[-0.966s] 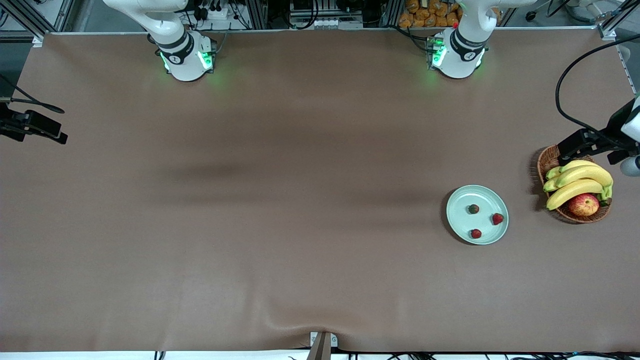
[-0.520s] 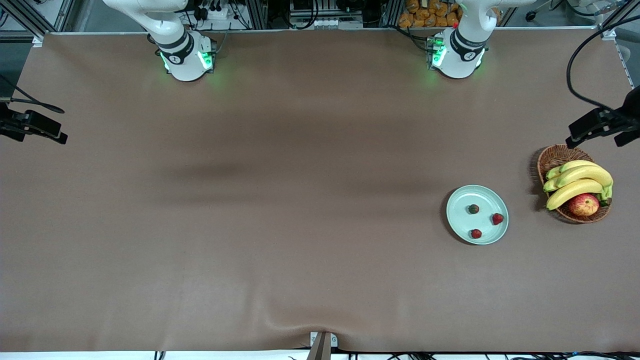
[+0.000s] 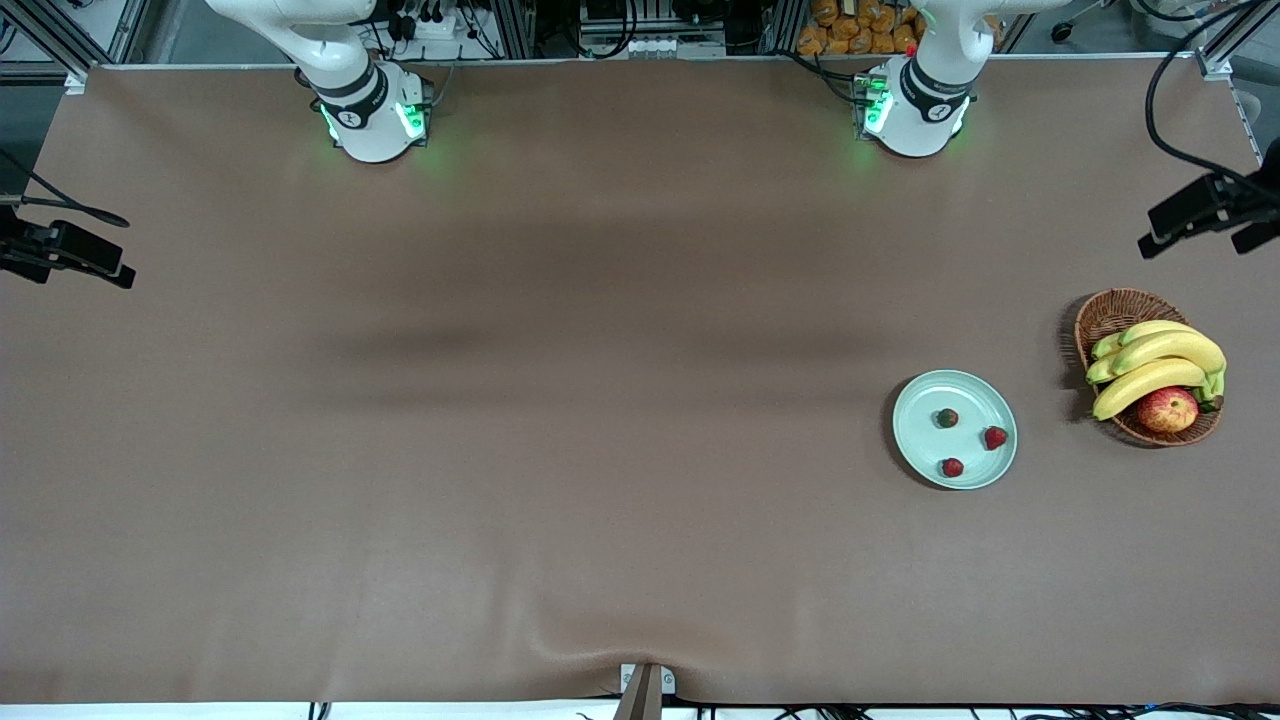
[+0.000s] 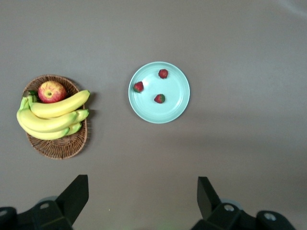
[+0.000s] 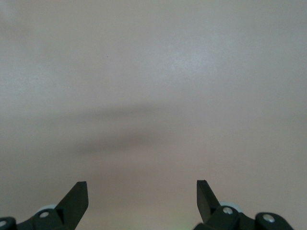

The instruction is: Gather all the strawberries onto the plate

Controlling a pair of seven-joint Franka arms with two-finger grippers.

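Note:
The pale mint plate point(image 3: 925, 400) lies toward the left arm's end of the table, beside the basket. Three strawberries rest on it, apart from one another point(image 3: 947, 418) point(image 3: 995, 437) point(image 3: 952, 467). In the left wrist view the plate point(image 4: 169, 111) and its berries point(image 4: 163, 73) point(image 4: 138, 86) point(image 4: 159, 98) show from high above. My left gripper point(image 3: 1195, 212) point(image 4: 143, 191) hangs open and empty, high over the table's edge at its own end. My right gripper point(image 3: 70, 255) point(image 5: 142, 191) waits open and empty over bare table at the right arm's end.
A brown wicker basket point(image 3: 1110, 310) point(image 4: 57, 143) holds yellow bananas point(image 3: 1160, 360) point(image 4: 53, 115) and a red-yellow apple point(image 3: 1167, 409) point(image 4: 52, 91). The brown cloth point(image 3: 560, 450) bulges a little at the edge nearest the front camera.
My left gripper has drawn away from above the basket toward the table's edge farthest from the front camera. The strawberries, plate and right arm have not moved.

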